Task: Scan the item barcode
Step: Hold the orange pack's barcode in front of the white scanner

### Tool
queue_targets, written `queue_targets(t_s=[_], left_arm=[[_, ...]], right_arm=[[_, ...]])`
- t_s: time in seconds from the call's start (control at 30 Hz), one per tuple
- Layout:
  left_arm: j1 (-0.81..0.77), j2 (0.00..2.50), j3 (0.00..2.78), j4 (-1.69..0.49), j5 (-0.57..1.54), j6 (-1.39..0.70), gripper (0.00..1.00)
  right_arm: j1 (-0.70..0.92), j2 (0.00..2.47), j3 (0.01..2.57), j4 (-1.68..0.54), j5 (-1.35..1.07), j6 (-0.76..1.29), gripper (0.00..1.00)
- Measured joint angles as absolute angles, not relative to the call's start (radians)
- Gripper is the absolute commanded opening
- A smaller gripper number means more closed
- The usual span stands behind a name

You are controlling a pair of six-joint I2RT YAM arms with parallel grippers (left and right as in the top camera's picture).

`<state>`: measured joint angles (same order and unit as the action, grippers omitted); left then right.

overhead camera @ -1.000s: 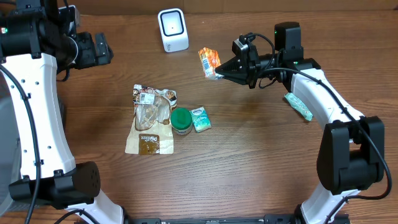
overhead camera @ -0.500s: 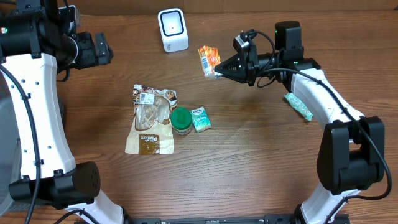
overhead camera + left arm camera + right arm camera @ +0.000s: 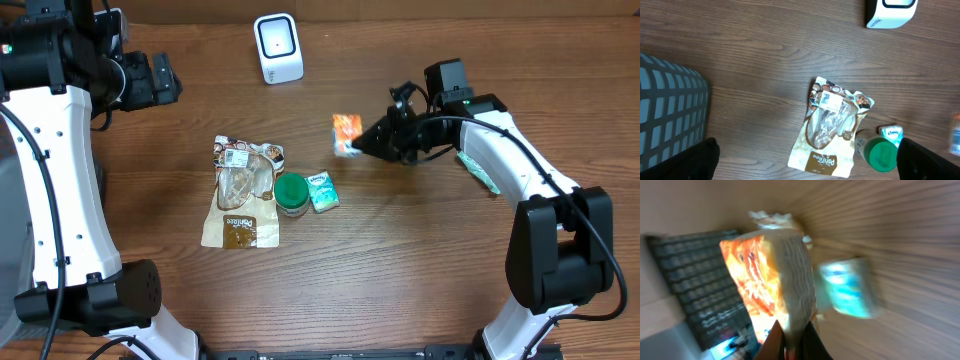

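My right gripper [image 3: 364,143] is shut on one edge of a small orange snack packet [image 3: 347,132], holding it low over the middle of the table, right of the tissue pack. The right wrist view is blurred. It shows the orange packet [image 3: 762,277] pinched between my right gripper's [image 3: 794,347] fingers. The white barcode scanner [image 3: 278,48] stands at the back centre, well away from the packet. My left gripper [image 3: 165,80] hangs high at the back left, open and empty. Its dark fingertips [image 3: 700,160] sit wide apart at the bottom corners of the left wrist view.
A brown-and-white pouch [image 3: 242,190], a green-lidded jar [image 3: 291,195] and a small teal tissue pack [image 3: 322,190] lie left of centre. A teal packet [image 3: 480,170] lies beside the right arm. A grey mesh basket [image 3: 670,120] sits at the left.
My right gripper has carried the orange packet away from the scanner, toward the front and lower over the table. The left arm has not moved.
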<state>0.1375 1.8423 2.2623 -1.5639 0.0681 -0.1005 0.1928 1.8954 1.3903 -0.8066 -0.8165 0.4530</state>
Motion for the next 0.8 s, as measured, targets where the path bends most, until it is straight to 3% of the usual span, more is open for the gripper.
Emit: queue_targets(t_s=[0.17, 0.4, 0.57, 0.8], left_arm=[[0.138, 1.842, 2.262, -1.564, 0.068, -0.101, 1.00], [0.138, 1.842, 2.262, -1.564, 0.068, -0.101, 0.99], [0.138, 1.842, 2.262, -1.564, 0.068, -0.101, 1.00], [0.138, 1.842, 2.262, -1.563, 0.068, -0.101, 1.00]], right_arm=[[0.219, 1.895, 1.589, -1.032, -0.511, 0.392, 0.04], [0.327, 1.934, 2.045, -1.046, -0.196, 0.317, 0.04], [0.434, 2.038, 2.238, -0.888, 0.023, 0.227, 0.04], [0.569, 2.252, 2.249, -0.524, 0.354, -0.048, 0.04]])
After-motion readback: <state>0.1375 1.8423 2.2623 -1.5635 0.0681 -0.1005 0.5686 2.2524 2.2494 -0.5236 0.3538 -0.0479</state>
